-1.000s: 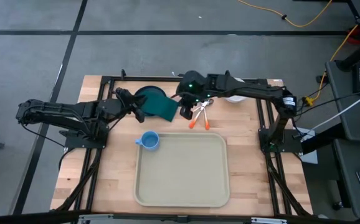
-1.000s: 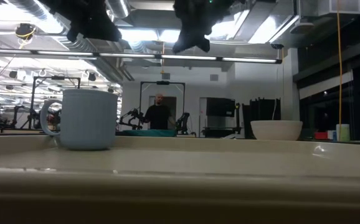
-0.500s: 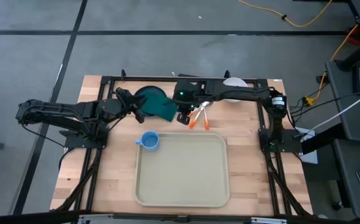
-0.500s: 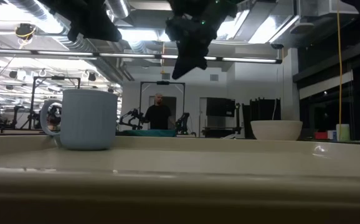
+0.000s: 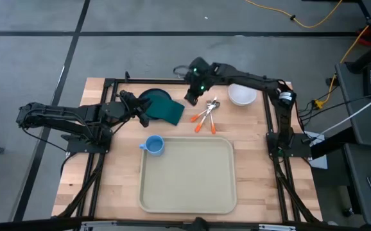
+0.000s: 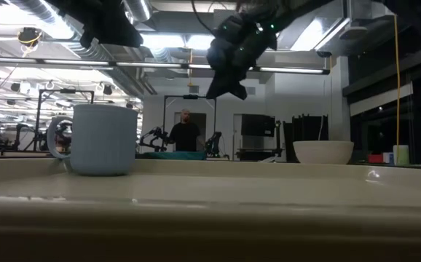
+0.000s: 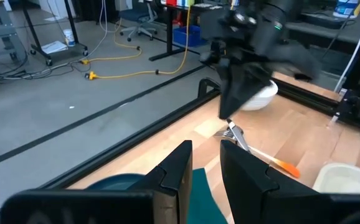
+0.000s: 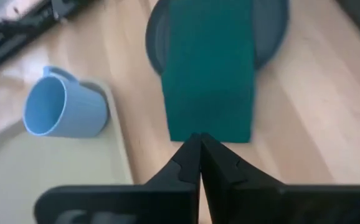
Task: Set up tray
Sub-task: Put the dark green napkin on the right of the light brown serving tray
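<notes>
Beige tray holds only the blue mug, near the table's front edge. Right gripper, fingers clenched on nothing, is in the air near the napkin; no other item in the tray yet.

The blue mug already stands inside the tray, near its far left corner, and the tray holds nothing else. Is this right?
Yes. In the high view the blue mug stands in the far left corner of the tray. The tray holds nothing else.

Grey floor with dark seams, yellow cable, bright ceiling lights, exposed ducts.
</notes>
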Motion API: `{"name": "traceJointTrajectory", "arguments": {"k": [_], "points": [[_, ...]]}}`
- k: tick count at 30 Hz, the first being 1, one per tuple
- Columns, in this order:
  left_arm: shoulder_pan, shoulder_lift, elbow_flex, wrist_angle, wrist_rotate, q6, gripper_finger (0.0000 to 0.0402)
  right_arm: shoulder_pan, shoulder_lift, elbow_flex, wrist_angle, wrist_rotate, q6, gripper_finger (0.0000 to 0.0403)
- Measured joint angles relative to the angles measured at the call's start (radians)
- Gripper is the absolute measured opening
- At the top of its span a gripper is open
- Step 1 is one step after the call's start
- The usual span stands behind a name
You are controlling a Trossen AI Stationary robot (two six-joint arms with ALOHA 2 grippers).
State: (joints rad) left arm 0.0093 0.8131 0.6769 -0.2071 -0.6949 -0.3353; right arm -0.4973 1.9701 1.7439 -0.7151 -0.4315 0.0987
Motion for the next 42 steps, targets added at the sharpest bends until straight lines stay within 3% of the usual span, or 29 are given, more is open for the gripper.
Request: {"name": "traceJointTrajectory", "arguments": {"k": [10, 18, 24, 33, 42], "points": [[0.0, 0.0, 0.0, 0.002, -0.003, -0.001, 0.0077, -0.062, 0.074, 0.0, 0.014, -0.153, -0.054, 0.0006], [0.0, 0.0, 0.0, 0.002, -0.066, -0.005, 0.0077, -0.062, 0.194, -0.002, 0.029, -0.289, -0.083, 0.0013], [0.0, 0.0, 0.0, 0.002, -0.129, -0.048, 0.0077, -0.062, 0.195, -0.001, 0.049, -0.297, -0.13, 0.0008], [0.0, 0.0, 0.0, 0.002, -0.132, -0.047, 0.0077, -0.075, 0.195, -0.001, 0.041, -0.309, -0.122, 0.0058], [0.0, 0.0, 0.0, 0.005, -0.13, -0.047, 0.0077, -0.097, 0.211, 0.0, 0.027, -0.332, -0.077, 0.016]]}}
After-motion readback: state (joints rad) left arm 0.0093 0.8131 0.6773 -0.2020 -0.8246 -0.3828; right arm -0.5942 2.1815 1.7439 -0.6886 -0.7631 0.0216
